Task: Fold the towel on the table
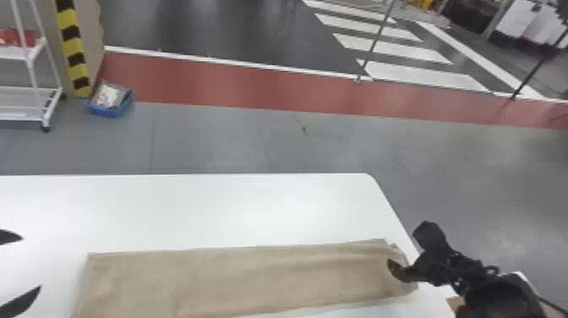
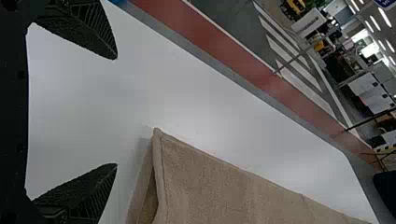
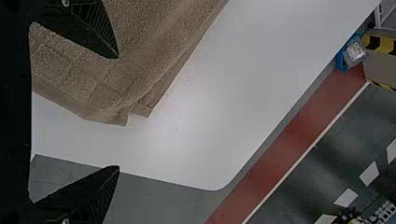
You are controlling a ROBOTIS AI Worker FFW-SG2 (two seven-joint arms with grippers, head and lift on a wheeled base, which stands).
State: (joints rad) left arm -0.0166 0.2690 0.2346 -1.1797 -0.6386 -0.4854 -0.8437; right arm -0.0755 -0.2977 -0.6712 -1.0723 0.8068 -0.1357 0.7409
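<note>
A beige, coarse-woven cloth towel [image 1: 236, 279] lies flat in a long band on a white, smooth-topped bench [image 1: 211, 203] with a rounded far right corner. The band runs from left to right in the head view, its right end near the bench's right edge, with white surface between the two. At the towel's left end, the left wrist view shows a hemmed corner with one layer of cloth lying over another. At its right end, the right wrist view shows stacked layers whose corners do not quite line up, and squares marked in the weave.

The black two-fingered left hand [image 1: 31, 262] is just beyond the towel's left end, over bare white bench. Its fingers are spread wide, and in the left wrist view the left hand [image 2: 116, 111] has nothing between them.

The black two-fingered right hand [image 1: 402, 247] is at the towel's right end, its fingers likewise spread. One finger overlaps the cloth in the head view; whether it touches, I cannot tell.

Beyond the bench, a red strip [image 1: 236, 86] edged in white crosses the grey floor [image 1: 211, 139]. A shallow blue plastic tray [image 1: 110, 111] sits on that floor, beside a yellow-and-black striped post [image 1: 75, 59] and a white wheeled metal rack [image 1: 31, 90].
</note>
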